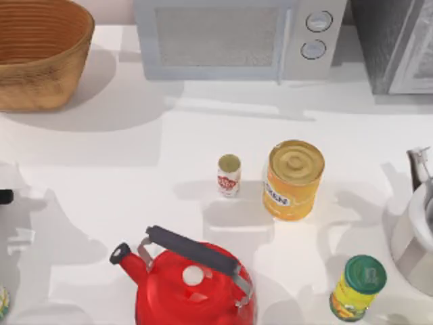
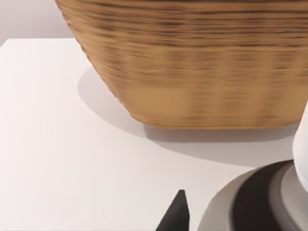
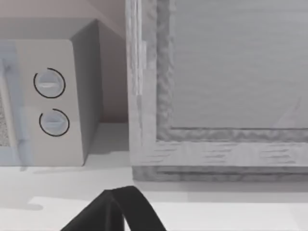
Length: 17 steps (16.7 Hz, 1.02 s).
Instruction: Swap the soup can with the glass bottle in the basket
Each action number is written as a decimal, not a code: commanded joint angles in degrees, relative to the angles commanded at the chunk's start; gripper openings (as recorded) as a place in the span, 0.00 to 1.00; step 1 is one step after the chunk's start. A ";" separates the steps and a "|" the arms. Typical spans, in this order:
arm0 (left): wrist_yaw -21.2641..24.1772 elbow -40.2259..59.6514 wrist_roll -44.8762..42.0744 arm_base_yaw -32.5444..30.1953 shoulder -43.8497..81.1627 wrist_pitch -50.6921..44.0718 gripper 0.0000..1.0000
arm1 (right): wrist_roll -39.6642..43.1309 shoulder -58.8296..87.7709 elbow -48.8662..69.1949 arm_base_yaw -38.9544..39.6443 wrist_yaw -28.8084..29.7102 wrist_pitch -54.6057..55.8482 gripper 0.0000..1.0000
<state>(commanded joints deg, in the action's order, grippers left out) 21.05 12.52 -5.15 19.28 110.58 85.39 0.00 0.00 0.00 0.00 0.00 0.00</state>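
The soup can point(image 1: 229, 175), tiny with a dull gold top and a red-and-white label, stands upright in the middle of the table. The wicker basket point(image 1: 40, 61) sits at the back left corner, and its ribbed wall point(image 2: 192, 62) looms close in the left wrist view. The glass bottle is out of view. My left gripper point(image 2: 177, 215) shows as a dark tip low over the table in front of the basket. My right arm point(image 1: 414, 230) is parked at the right edge. Its gripper point(image 3: 115, 211) faces the back right appliances.
A big yellow can point(image 1: 292, 179) stands just right of the soup can. A red kettle point(image 1: 193, 281) sits at the front, and a green-lidded yellow can point(image 1: 357, 286) at the front right. A microwave point(image 1: 237, 37) and a grey cabinet point(image 1: 396, 44) line the back.
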 joint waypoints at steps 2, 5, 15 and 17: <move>0.00 0.00 0.00 0.00 0.00 0.00 0.00 | 0.00 0.00 0.00 0.00 0.00 0.00 1.00; 0.07 0.82 -0.08 -0.01 -1.21 -0.39 0.00 | 0.00 0.00 0.00 0.00 0.00 0.00 1.00; -8.94 28.01 -0.12 3.36 -10.85 -28.37 0.00 | 0.00 0.00 0.00 0.00 0.00 0.00 1.00; -10.98 35.59 0.16 2.35 -12.52 -36.96 0.00 | 0.00 0.00 0.00 0.00 0.00 0.00 1.00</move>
<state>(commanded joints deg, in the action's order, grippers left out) 10.07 48.10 -5.00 21.63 98.06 48.43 0.00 0.00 0.00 0.00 0.00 0.00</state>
